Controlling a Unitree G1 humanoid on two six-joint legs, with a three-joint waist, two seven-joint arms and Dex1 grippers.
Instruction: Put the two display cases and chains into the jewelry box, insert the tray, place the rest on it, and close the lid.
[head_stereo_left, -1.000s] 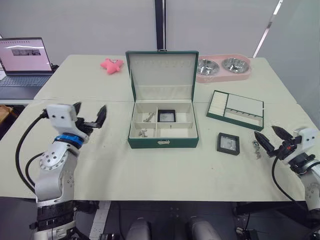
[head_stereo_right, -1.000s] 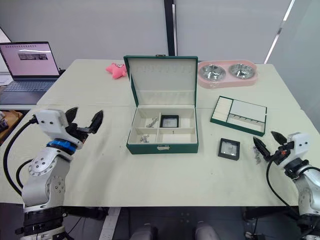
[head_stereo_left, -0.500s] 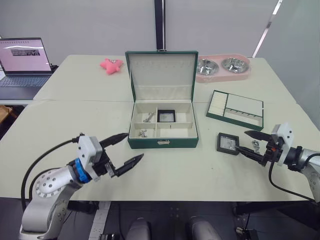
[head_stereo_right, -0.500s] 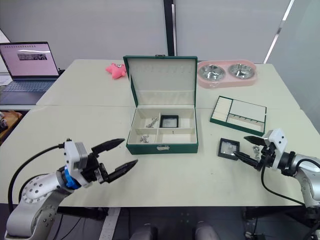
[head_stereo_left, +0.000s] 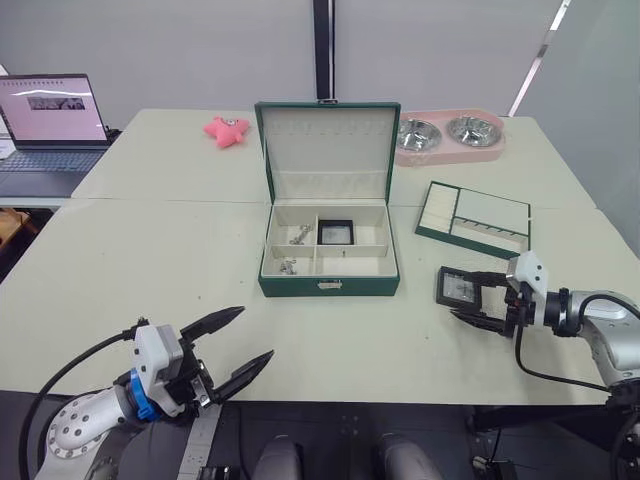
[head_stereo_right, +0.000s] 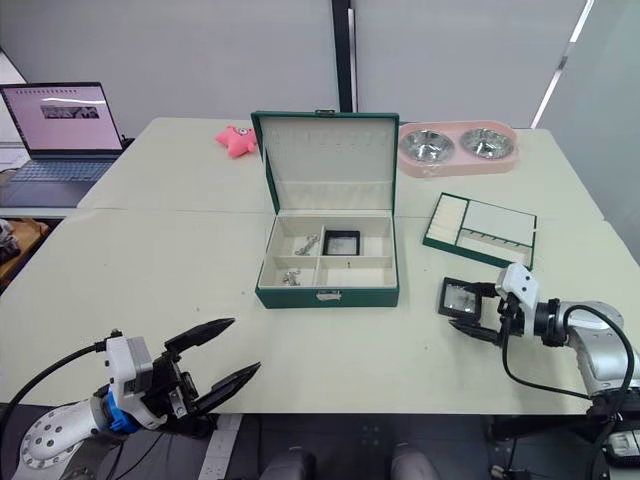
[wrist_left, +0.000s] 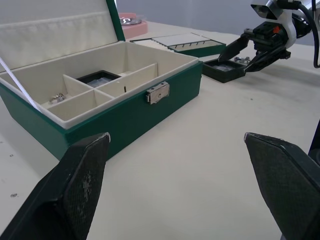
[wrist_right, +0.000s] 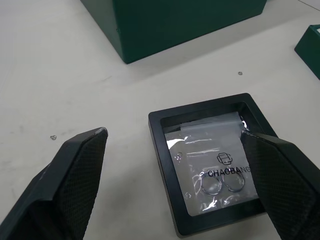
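Head views, progress: the jewelry box (head_stereo_left: 329, 262) stands open at table centre, its lid (head_stereo_left: 324, 150) upright at 12 o'clock; one display case (head_stereo_left: 335, 232) already lies in the far right compartment; chains (head_stereo_left: 298, 236) sit in the two left compartments; judged about half done, with the second case, the tray, the last chain and the lid to go.
Head views, second case: the second display case (head_stereo_right: 461, 298) lies flat on the table at 3 o'clock of the box, well apart from it; the right gripper (head_stereo_right: 481, 312) has its fingers spread wide, one on either side of the case, not yet closed on it.
Head views, tray: the tray (head_stereo_left: 472, 219) rests at 2 o'clock of the box, clear of it; the pink bowl holder (head_stereo_left: 448, 137) is beyond, at the far edge.
Head views, room: bare table lies between case and box; the left gripper (head_stereo_left: 228, 352) hovers at the near table edge at 7 o'clock, fingers wide, holding nothing.
Left wrist view: the box's front clasp (wrist_left: 157, 92) faces the camera; open table lies ahead.
Right wrist view: the case sits between the wide fingers (wrist_right: 75, 175); the box wall is beyond; the last chain cannot be made out.
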